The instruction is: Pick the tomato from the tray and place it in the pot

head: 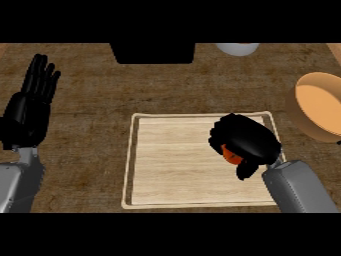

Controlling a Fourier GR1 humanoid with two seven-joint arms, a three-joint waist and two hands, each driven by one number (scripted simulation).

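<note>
A pale wooden tray (pixel 158 165) with a raised rim is seen at the middle of the brown counter (pixel 165 90). Over the tray's right part the right hand (pixel 248 139) is held, its grey forearm entering from the lower right edge of the view. The fingers of this hand are curled downward and inward, and under them, at the lower left side of the palm, a small patch of the red-orange tomato (pixel 230 155) is shown. The tomato is mostly hidden by the hand; it is enclosed between the thumb and the curled fingers, so the hand is taken to be closed around it. Whether the tomato rests on the tray's surface or is lifted off it cannot be told from this view. The pot (pixel 326 107), tan outside with an orange inside, is found to the right of the tray, near the view's right edge, tilted as seen from above, and it is set apart from the hand and the tomato. The left hand (pixel 29 107) is shown at the left edge, open, with straight fingers pointing up, resting well apart from the tray. A dark box (pixel 152 52) and a pale round object (pixel 237 48) are seen at the counter's far edge.
</note>
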